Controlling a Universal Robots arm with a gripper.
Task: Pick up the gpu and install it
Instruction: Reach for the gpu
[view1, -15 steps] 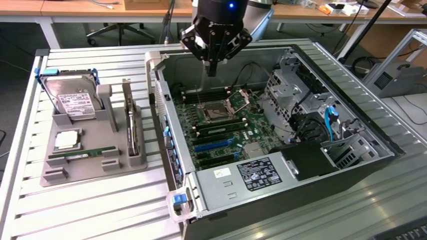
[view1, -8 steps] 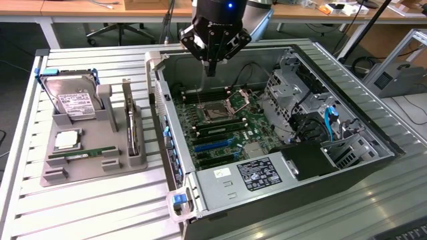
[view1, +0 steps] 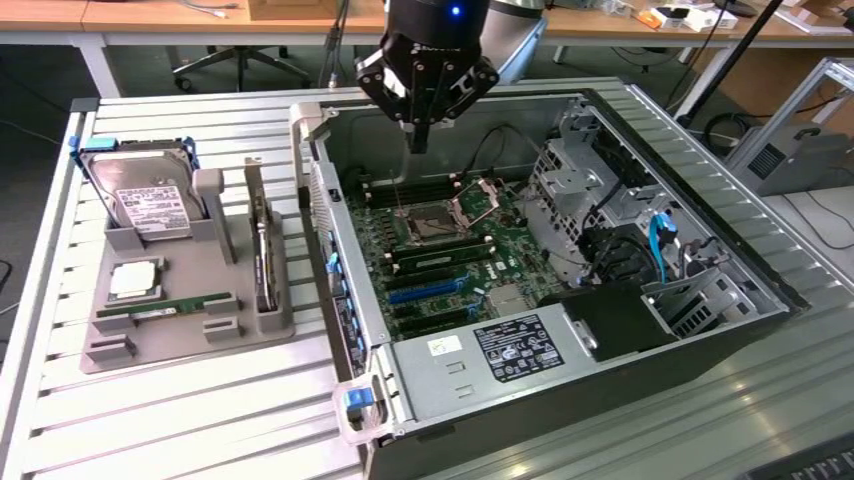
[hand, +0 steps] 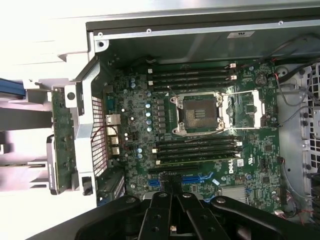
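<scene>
Hand (view1: 418, 142) hangs above the open computer case (view1: 747, 262), fingers pressed together and gripping nothing, over the motherboard (view1: 447, 255) close to the CPU socket (view1: 434, 225). Outside the case, toward the exterior view's left, the gpu (view1: 267, 265) stands on edge in a gray holder (view1: 200, 345) on the counter (view1: 174, 420). Farther left in that holder, a memory stick (view1: 167, 305) lies flat and a hard drive (view1: 150, 205) stands propped.

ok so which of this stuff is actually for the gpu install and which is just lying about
For the job: gpu, on edge in the tray; tool, above the open case; motherboard.
Lying about: hard drive; memory stick; square chip, all on the tray.
</scene>
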